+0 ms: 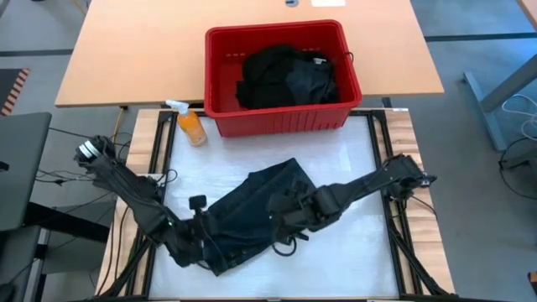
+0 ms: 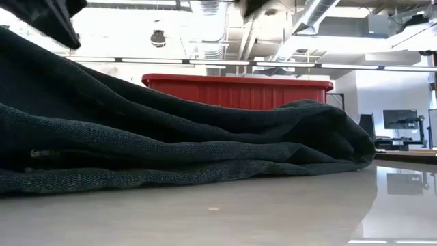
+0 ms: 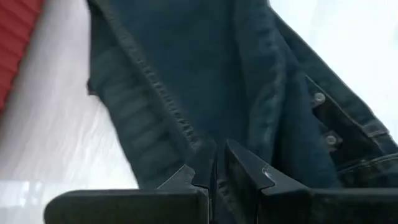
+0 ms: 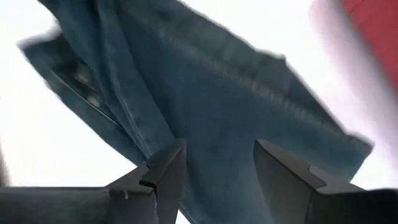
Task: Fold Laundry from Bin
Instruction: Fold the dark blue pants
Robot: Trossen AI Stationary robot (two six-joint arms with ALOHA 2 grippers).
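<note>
White counter (image 1: 352,243) took up the lower half of the overhead frame, with a tan table behind it at the top and the red bin (image 1: 281,124) sitting across the join between them, upper middle of the frame. Inside the bin was a heap of black laundry (image 1: 287,77) waiting its turn, and just to the bin's lower left stood a little orange spray bottle (image 1: 192,126). The piece being worked was a dark denim garment (image 1: 260,205), looked more like jeans than a tee tbh (buttons and a seam showed in the left wrist view), lying rumpled across the centre of the counter and running down toward the lower left. The left claw (image 3: 216,171) was at the lower-left end of it, pinched nearly closed above the denim, holding nothing. The right claw (image 4: 217,171) sat over the middle of the garment with its fingers spread apart and, as far as I could tell, nothing between them, just cloth underneath. So my worry: neither end was actually pinned. If the left arm took hold and pulled while the right had no hold, the whole thing would probably drag and bunch instead of spreading flat. And if the right closed down where it was, it could grab several layers at once and fold a wrinkle in. The spray bottle also seemed near enough that a swung hem might tip it.
</note>
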